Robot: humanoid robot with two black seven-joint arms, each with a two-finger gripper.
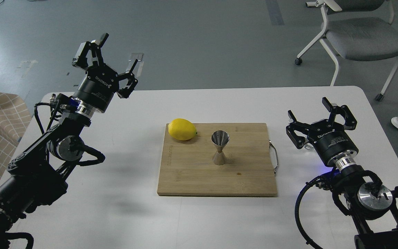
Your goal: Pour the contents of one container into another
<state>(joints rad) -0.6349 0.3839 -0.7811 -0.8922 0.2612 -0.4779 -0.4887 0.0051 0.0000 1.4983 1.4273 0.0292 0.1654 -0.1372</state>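
Two things sat on the wooden cutting board in the middle of the white table: a steel jigger standing upright near the board's centre, and a lemon at its far left corner. Left of the board, the left end effector hung raised with fingers spread wide, holding nothing. Right of the board, the right end effector stood open and empty too.

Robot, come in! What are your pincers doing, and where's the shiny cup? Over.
Both pincers open, empty: left pincer raised, right pincer lower. Jigger upright on board, lemon beside it. Glass partly seen behind right pincer.
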